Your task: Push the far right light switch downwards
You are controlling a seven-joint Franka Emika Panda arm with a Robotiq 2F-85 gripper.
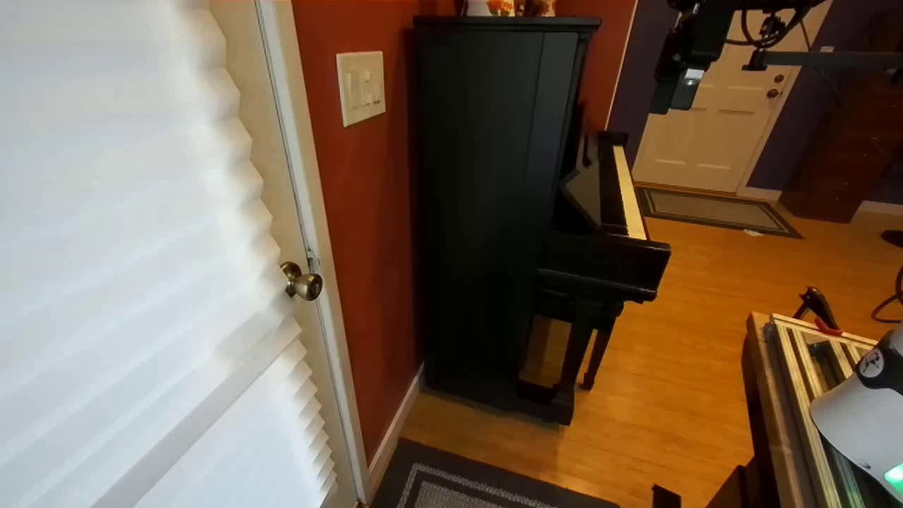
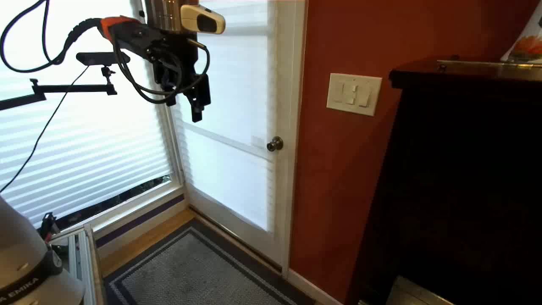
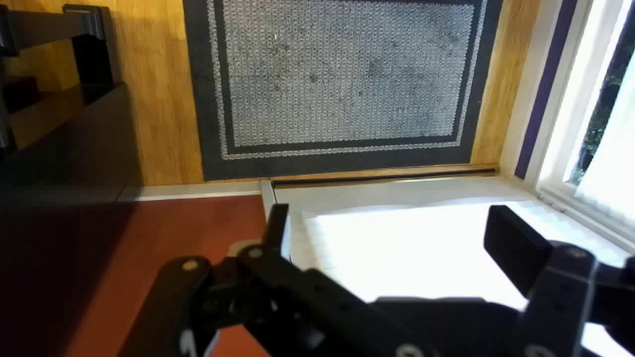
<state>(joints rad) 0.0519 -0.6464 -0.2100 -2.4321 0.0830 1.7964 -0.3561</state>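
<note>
Toward 2 o'clock in an exterior view, an off-white 3-switch wall plate (image 2: 355, 80) sits on a red wall (image 2: 334, 178). The far right light switch (image 2: 364, 97), which looks like a broad rocker, fills the plate's 3 o'clock side; whether it is set up or down is too small to tell. In that view, from the plate, a round metal door knob (image 2: 275, 144) sits at 8 o'clock on a white door (image 2: 281, 97), and a black upright piano (image 2: 444, 182) stands at 4 o'clock. The Robotiq gripper (image 2: 183, 108) hangs toward the plate's 9 o'clock, well apart from it, pointing down toward 6 o'clock. In the wrist view its 2 black fingers (image 3: 516, 248) are spread wide, 1 tip near 7 o'clock and 1 near 4 o'clock, the bright door shade (image 3: 397, 253) showing in the gap between them. A gray bordered rug (image 3: 347, 79) lies at 12 o'clock.
</note>
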